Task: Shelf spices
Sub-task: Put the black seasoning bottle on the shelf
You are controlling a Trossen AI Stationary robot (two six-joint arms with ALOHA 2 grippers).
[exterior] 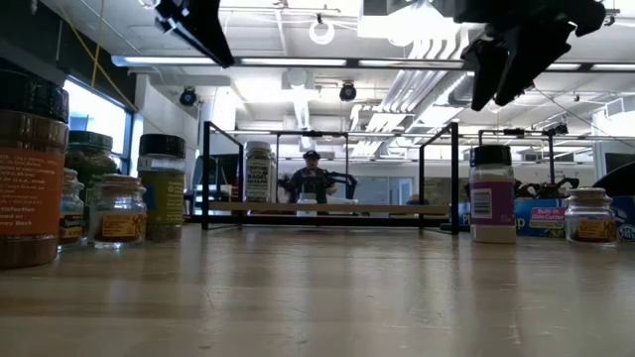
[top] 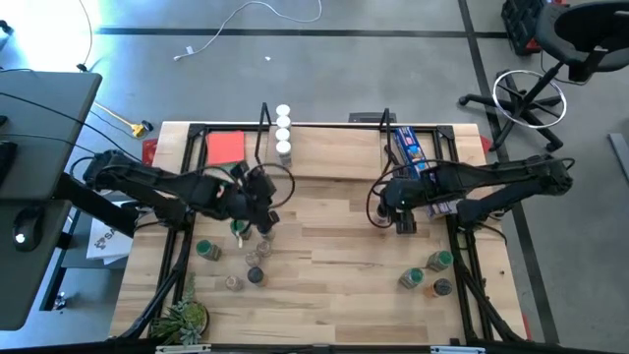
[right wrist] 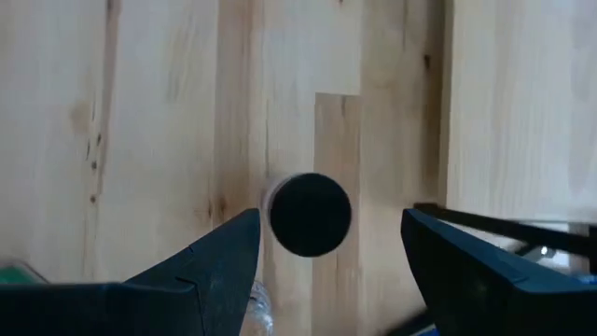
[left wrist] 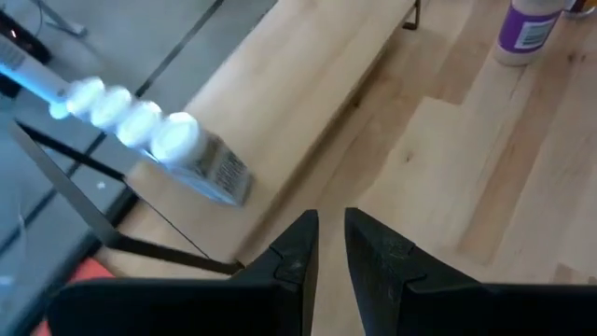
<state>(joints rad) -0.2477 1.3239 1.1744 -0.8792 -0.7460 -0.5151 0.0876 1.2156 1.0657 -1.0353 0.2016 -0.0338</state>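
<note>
Overhead, round black-lidded spice jar

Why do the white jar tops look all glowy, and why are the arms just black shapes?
Left wrist view: bright light blows out the white lids on the shelf, hiding their edges. Low view: glaring ceiling lights behind turn the right end effector into a silhouette, and the nearest jar is blurred.

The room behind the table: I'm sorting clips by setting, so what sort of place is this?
Probably a robotics lab or workshop, not a kitchen. The low view shows exposed ceiling ducts and strip lights; the high view shows a bare concrete floor with a loose white cable and a rolling office chair.
</note>
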